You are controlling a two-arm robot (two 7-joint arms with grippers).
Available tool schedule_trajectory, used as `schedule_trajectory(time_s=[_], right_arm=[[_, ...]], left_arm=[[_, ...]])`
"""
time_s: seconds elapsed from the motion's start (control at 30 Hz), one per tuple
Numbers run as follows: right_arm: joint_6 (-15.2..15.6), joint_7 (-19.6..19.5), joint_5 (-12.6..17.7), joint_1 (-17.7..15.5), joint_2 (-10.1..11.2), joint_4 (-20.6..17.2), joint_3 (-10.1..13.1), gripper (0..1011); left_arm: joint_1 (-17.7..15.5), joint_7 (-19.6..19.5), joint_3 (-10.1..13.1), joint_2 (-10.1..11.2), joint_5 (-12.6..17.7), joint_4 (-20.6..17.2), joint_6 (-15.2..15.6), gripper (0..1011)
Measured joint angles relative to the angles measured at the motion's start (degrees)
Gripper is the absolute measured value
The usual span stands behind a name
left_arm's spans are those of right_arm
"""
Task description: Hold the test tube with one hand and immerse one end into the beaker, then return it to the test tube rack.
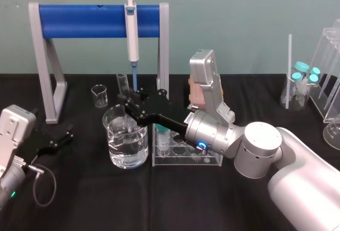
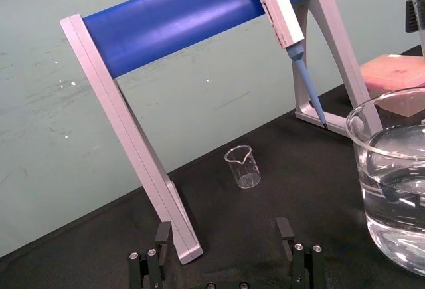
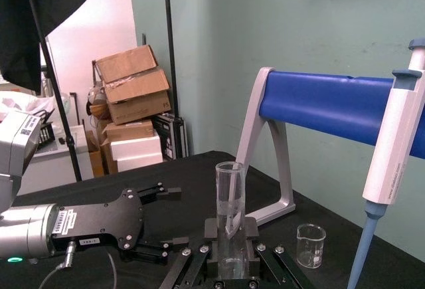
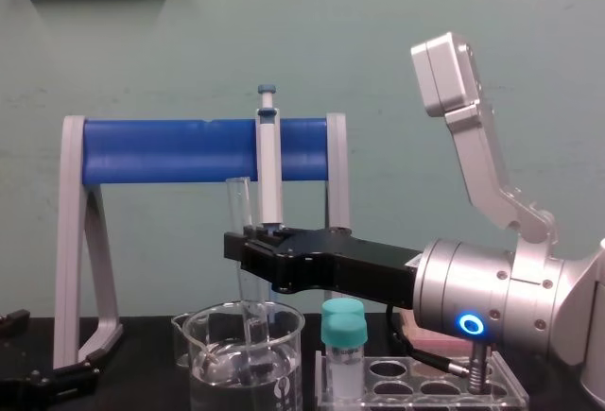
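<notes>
Black table [image 1: 79, 199]; test tube [image 1: 122, 83] within beaker [image 1: 139, 147]

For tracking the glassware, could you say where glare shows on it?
Head view: bright glints on the beaker rim and water. Left wrist view: a white streak along its rim. Right wrist view: faint edge reflections on the tube in the right claw.

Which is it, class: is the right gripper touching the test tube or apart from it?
Touching. The right wrist view shows the right gripper clamped on both sides of the upright test tube, with no gap between them.
</notes>
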Motion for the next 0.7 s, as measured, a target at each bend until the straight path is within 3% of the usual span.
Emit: schedule_trajectory(time_s=[0.7], right_arm=[[-0.26, 0.04, -0.11, 0.07, -0.08, 0.39, 0.35, 226]], left_arm=[[0.00, 0.00, 0.00, 0.00, 0.00, 0.00, 0.00, 1000]])
